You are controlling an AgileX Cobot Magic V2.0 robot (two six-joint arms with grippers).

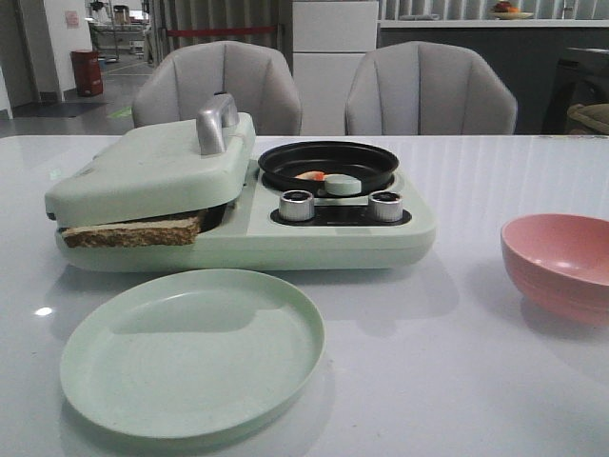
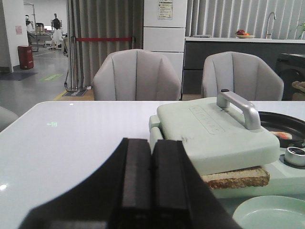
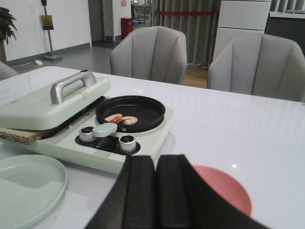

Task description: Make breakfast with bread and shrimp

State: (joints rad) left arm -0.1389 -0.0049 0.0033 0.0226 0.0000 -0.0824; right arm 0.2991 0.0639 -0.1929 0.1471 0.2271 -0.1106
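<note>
Left gripper fingers (image 2: 151, 183): the two black fingers of the left gripper (image 2: 152, 191) are seen pressed together in the left wrist view, with nothing between them; they are held above the white glossy table (image 1: 457, 381), short of the appliance.

Right gripper fingers (image 3: 155, 191): the black fingers of the right gripper (image 3: 156, 195) are likewise closed on each other and empty; they are seen just in front of the pink bowl in the right wrist view.

Pale-green breakfast maker (image 1: 333, 238): it is set on the table, its hinged sandwich press on the left and its round pan on the right.

Press lid with silver metal handle (image 1: 157, 162): it is lowered but held slightly ajar by what lies under it.

Brown-crusted sandwich bread (image 1: 133, 231): it is clamped under the lid, one corner and the crust edge left sticking out at the front left. How many slices are stacked cannot be told.

Round pale-green plate (image 1: 190, 352): it is placed on the table just in front of the appliance.

Black round frying pan (image 1: 328, 162): it is seated in the right half of the appliance.

Orange-pink and white shrimp (image 3: 121, 119): it is laid on the pan floor, toward the near side.

Two silver control knobs (image 1: 296, 205): they are mounted in front of the pan, the pan's short pale-green handle (image 1: 342, 185) seen between them.

Pink round bowl (image 1: 561, 267): it is set well to the right of the appliance.
</note>
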